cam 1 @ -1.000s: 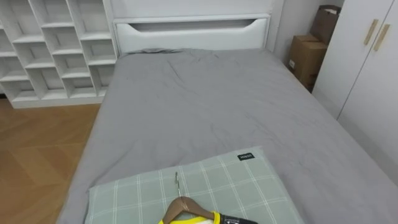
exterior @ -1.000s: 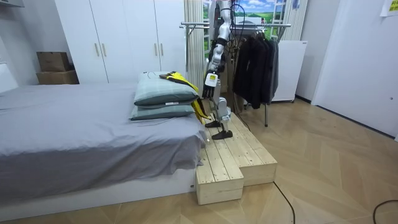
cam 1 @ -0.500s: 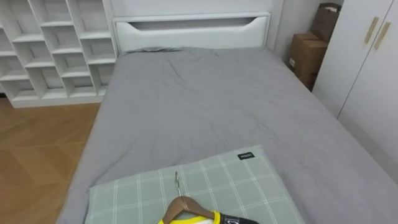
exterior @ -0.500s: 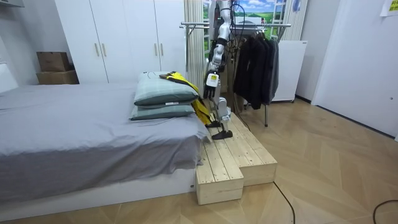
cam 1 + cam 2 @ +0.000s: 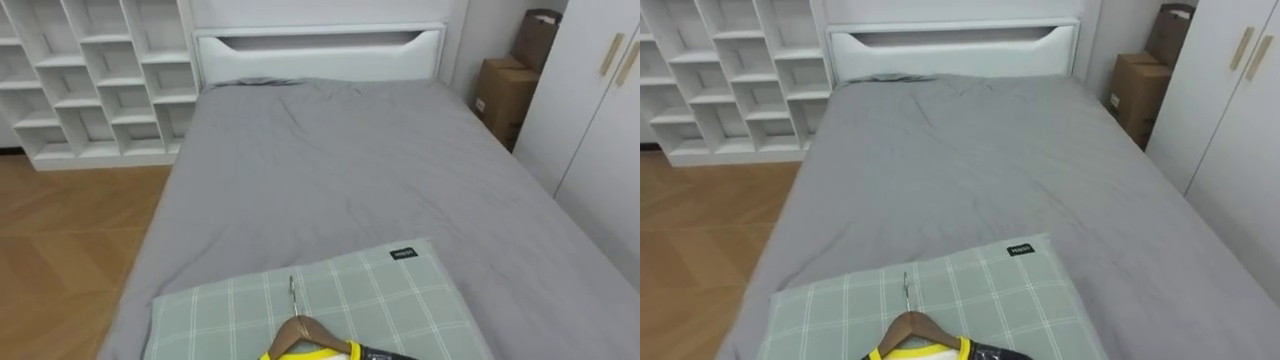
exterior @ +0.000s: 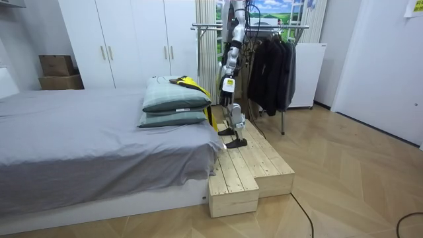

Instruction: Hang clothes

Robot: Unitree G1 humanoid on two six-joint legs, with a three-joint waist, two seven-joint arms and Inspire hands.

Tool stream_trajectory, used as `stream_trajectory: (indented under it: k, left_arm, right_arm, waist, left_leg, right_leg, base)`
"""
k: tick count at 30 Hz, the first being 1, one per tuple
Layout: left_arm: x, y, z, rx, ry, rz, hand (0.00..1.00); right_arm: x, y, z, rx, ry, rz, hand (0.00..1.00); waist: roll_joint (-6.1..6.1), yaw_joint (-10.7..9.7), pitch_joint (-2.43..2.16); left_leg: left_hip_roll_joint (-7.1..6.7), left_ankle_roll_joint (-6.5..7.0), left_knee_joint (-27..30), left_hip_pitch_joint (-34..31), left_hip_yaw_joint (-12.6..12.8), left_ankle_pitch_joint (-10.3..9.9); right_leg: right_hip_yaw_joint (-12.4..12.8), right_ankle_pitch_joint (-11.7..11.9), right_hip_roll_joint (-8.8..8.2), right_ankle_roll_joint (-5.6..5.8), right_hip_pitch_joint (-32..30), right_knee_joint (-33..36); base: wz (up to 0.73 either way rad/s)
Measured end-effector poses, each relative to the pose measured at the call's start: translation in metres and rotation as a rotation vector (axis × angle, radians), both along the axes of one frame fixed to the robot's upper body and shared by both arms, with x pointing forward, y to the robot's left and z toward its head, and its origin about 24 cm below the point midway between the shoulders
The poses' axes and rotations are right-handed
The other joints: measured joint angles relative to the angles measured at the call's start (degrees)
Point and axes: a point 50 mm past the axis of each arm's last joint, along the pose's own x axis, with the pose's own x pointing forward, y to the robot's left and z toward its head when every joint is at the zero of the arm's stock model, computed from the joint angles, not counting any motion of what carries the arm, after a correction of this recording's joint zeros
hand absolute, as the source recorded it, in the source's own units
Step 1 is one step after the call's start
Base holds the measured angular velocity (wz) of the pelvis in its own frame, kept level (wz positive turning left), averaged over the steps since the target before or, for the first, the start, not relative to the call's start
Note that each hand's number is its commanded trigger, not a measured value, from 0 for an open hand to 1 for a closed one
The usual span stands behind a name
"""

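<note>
Two stacked pillows (image 6: 175, 104) lie on the bed (image 5: 350, 170). On the top one, at 6 o'clock in the eye views, rests a hanger (image 5: 297, 326) with yellow clothes (image 6: 190, 82). The robot stands on a wooden platform (image 6: 248, 165) beside them. Its left hand (image 6: 225, 96) hangs near the bed edge; the fingers are released.

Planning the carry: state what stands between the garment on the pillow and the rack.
The robot itself does. The garment, on its hanger, lies on the top pillow; the rack stands close behind the robot. Dark coats hang on its end at the room view's right.
</note>
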Motion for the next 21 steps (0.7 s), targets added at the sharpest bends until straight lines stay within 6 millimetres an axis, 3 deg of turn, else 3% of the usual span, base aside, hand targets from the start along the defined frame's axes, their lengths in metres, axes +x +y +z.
stream_trajectory:
  k: [5, 10, 13, 16, 18, 21]
  left_arm:
    - [-0.007, 0.021, 0.008, 0.199, 0.057, -0.013, 0.0]
    - [0.02, 0.049, 0.025, 0.404, -0.02, -0.06, 0.0]
    - [0.037, 0.056, 0.035, 0.5, -0.096, -0.044, 0.0]
    - [0.05, 0.061, 0.044, 0.574, -0.153, -0.031, 0.0]
    - [0.057, 0.063, 0.049, 0.62, -0.185, -0.045, 0.0]
    - [0.069, 0.065, 0.059, 0.685, -0.249, -0.061, 0.0]
  right_arm:
    - [0.0, -0.007, 0.002, -0.017, 0.004, 0.01, 0.0]
    - [0.001, -0.015, 0.003, -0.049, 0.0, 0.019, 0.0]
    - [0.002, -0.02, 0.005, -0.079, -0.006, 0.015, 0.0]
    - [0.003, -0.027, 0.007, -0.104, -0.01, 0.013, 0.0]
    - [0.004, -0.031, 0.008, -0.114, -0.018, 0.016, 0.0]
    - [0.005, -0.033, 0.009, -0.12, -0.029, 0.014, 0.0]
  waist:
    - [0.53, 1.07, -0.15]
    - [0.99, 0.81, -0.17]
    - [1.63, 1.06, 0.04]
    - [2.82, 1.02, -0.18]
    - [3.14, 0.99, -0.46]
    - [3.18, 0.97, -0.52]
  left_leg:
    - [-0.1, 0.01, 0.24, 0.21, -0.36, 0.0]
    - [-0.27, 0.02, 0.57, 0.04, -2.53, -0.01]
    - [-0.31, 0.01, 0.87, -0.52, -2.92, 0.0]
    - [-0.27, -0.02, 1.09, -0.81, -2.93, 0.02]
    - [-0.26, -0.04, 1.09, -1.25, -2.94, 0.05]
    - [-0.25, -0.08, 1.19, -1.57, -2.86, 0.1]
  right_leg:
    - [-0.09, 0.0, -0.11, 0.0, 0.32, 0.16]
    - [-2.24, 0.0, -0.4, 0.0, 1.16, -0.21]
    - [-2.72, 0.02, -0.46, -0.04, 1.22, -0.89]
    - [-2.81, 0.03, -0.42, -0.06, 0.84, -0.9]
    - [-2.83, 0.03, -0.4, -0.06, 0.44, -0.85]
    - [-3.02, 0.04, -0.41, -0.07, 0.46, -0.73]
  base:
    - [0.02]
    - [0.2]
    - [0.07]
    - [0.0]
    - [0.0]
    - [0.03]
